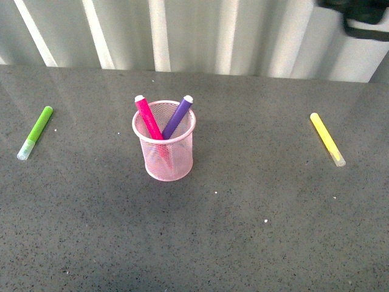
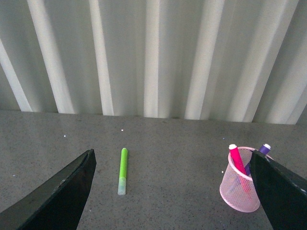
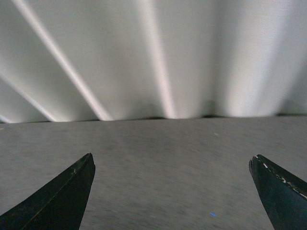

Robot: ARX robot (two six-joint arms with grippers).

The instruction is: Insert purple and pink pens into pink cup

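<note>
Leaning in the pink cup (image 2: 233, 190), the pens (image 2: 236, 157) stand beyond the left gripper (image 2: 171, 160).

Plain lab-like bench: grey speckled tabletop (image 1: 255, 243) against a white pleated backdrop (image 1: 194, 30)

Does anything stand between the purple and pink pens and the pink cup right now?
Nothing visible does. The pink pen and purple pen already stand inside the pink cup, leaning against its rim. The green marker and yellow marker lie well off to either side.

Left gripper (image 2: 171, 152) jaws wide apart; right gripper (image 3: 171, 156) likewise.
</note>
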